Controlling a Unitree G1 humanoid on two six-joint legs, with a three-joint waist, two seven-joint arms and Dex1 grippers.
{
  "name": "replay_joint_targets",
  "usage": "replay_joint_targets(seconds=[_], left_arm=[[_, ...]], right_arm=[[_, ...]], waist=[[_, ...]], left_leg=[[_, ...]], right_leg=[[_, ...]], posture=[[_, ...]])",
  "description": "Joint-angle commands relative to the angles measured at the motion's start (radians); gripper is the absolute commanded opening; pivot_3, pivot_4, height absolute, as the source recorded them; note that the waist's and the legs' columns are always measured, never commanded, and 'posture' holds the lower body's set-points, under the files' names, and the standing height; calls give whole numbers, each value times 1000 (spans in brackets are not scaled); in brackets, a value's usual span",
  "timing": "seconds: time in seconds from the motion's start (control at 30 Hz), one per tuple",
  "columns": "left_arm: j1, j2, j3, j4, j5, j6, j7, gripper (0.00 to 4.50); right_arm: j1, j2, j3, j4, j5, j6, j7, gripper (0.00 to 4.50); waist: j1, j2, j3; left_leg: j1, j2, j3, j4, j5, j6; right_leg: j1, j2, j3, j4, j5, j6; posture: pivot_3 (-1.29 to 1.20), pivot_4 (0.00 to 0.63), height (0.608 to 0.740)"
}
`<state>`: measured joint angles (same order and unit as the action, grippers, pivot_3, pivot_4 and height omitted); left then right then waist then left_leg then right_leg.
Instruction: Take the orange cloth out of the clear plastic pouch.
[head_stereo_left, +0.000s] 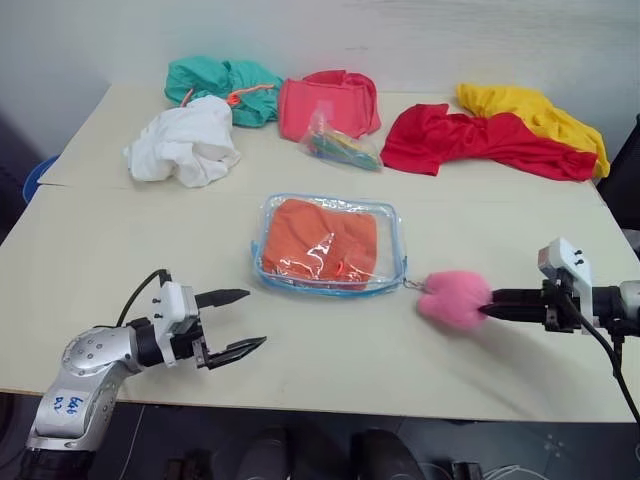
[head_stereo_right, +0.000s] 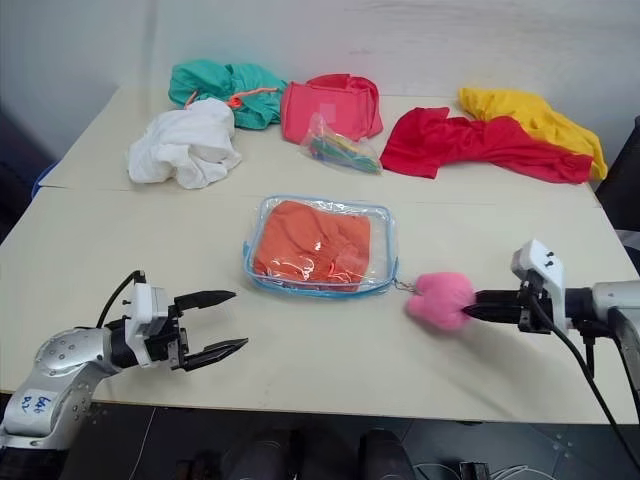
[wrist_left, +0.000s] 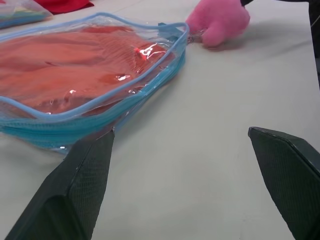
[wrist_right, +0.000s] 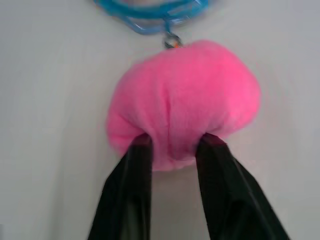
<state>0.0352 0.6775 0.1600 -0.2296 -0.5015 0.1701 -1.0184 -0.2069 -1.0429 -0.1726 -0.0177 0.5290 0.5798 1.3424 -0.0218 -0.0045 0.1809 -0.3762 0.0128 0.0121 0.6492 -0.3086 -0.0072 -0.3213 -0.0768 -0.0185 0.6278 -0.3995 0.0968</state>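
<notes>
1 clear plastic pouch (head_stereo_left: 329, 245) w/ light-blue trim lies flat mid-table; 1 orange cloth (head_stereo_left: 320, 240) folded inside it, not out yet. 1 pink pompom (head_stereo_left: 455, 298) hangs off the pouch's corner on a small ring, lying on the table (head_stereo_left: 330, 350) just right of the pouch.

Back row, 5 loose cloths: 1 white cloth (head_stereo_left: 187, 142), 1 teal cloth (head_stereo_left: 222, 88), 1 coral-pink cloth (head_stereo_left: 330, 102), 1 red cloth (head_stereo_left: 470, 140), 1 yellow cloth (head_stereo_left: 535, 115). Plus 1 small clear bag of colourful items (head_stereo_left: 340, 145) in front of the coral-pink one.

2 grippers. Left gripper (head_stereo_left: 235, 320) near-left of the pouch, apart from it, fingers spread wide, nothing between them. Right gripper (head_stereo_left: 488, 305) comes in level from the right, fingers pinched into the pompom's fluff.

Right wrist view gives what head views can't: both black fingertips (wrist_right: 137, 155) sunk in the pompom's near side, ring link to the blue trim. Left wrist view: pouch zipper edge close up, cloth wrinkles under glossy vinyl, bare table between the fingers.
</notes>
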Motion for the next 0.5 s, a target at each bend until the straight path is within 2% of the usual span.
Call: replay_joint_targets(seconds=[0.03,0.1,0.2,0.33,0.43,0.5], left_arm=[[-7,11,15,-19,1,-10,-3,4500],[-23,-5,9,-14,13,-31,11,4500],[-65,-36,-26,2,27,-35,27,4500],[-154,-90,-135,37,74,-49,6,4500],[-230,-119,-217,67,94,-35,-29,4500],[-282,-149,-268,97,124,-52,-34,4500]], right_arm=[[-6,10,-32,-208,158,150,-26,60],[-11,64,22,-296,177,170,-81,6],[-17,176,87,-324,156,152,-164,6],[-14,345,173,-230,33,-11,-252,6],[7,380,237,-152,-90,-194,-236,656],[18,396,253,-141,-108,-233,-236,1349]], waist=[[0,0,0],[-2,-1,0],[-2,-2,0],[7,-2,0],[16,-2,0],[20,-2,0]], left_leg=[[0,0,0,0,0,0],[0,0,-1,0,0,0],[0,0,-2,0,0,0],[-1,-1,-2,1,0,0],[-2,-2,-1,2,0,-1],[-3,-2,-1,3,0,-1]], right_leg=[[0,0,0,0,0,0],[0,0,0,0,0,0],[0,0,-2,0,0,0],[0,0,-1,0,0,0],[-1,0,-1,1,1,1],[-1,0,-2,1,1,2]], posture=[[0,150,740],[0,150,740],[0,150,740],[0,150,740],[0,150,740],[0,150,740]])
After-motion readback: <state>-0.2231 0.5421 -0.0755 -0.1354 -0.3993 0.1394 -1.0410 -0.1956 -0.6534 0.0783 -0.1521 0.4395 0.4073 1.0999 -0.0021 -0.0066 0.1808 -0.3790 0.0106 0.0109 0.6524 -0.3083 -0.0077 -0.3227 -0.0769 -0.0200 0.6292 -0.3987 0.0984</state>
